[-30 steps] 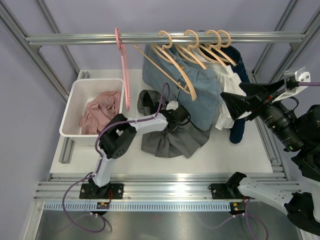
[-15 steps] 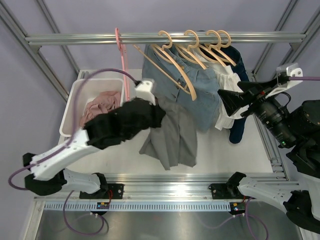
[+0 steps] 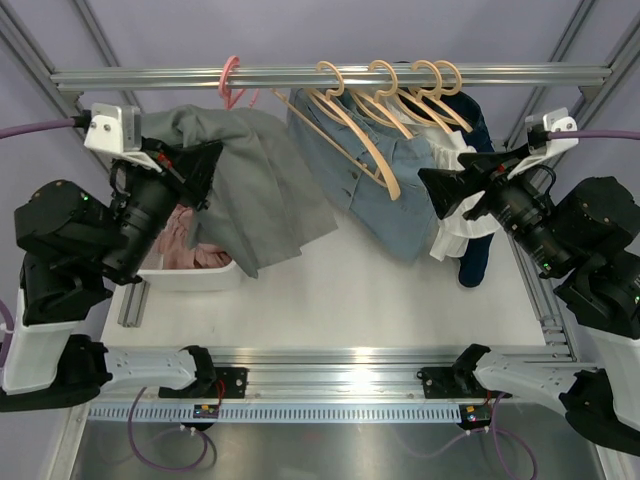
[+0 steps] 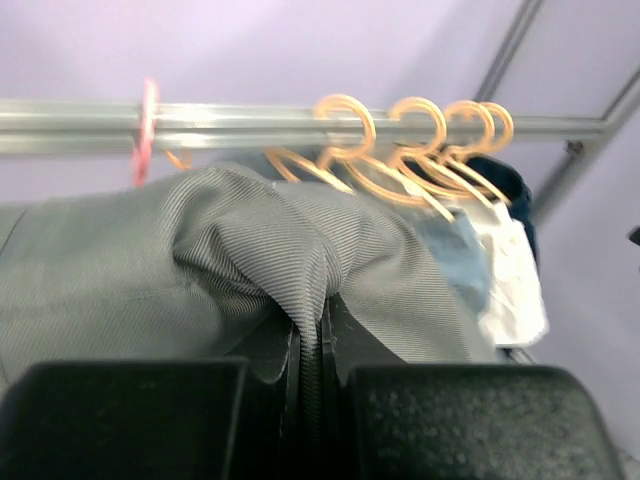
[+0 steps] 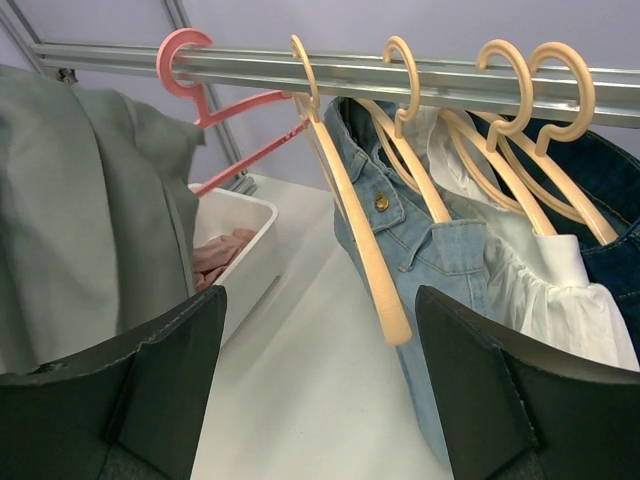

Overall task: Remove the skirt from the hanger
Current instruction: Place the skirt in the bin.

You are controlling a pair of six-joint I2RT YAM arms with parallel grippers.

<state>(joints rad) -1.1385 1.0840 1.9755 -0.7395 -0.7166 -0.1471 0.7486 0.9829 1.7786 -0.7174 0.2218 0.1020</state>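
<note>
The skirt (image 3: 265, 200) is being shown in mid grey, with a fine diagonal rib being picked out across it in the left wrist view. The plastic hanger (image 3: 232, 75) is being seen in pink, the other hangers (image 3: 350, 130) in pale tan. The denim jacket (image 3: 400, 190) is being rendered in washed light blue, the blouse (image 3: 455, 225) in white, the neighbouring garment (image 3: 478, 255) in dark navy. A dusty pink cloth (image 3: 207, 258) is being shown against the white bin (image 3: 190, 280) and white table (image 3: 400, 300).
</note>
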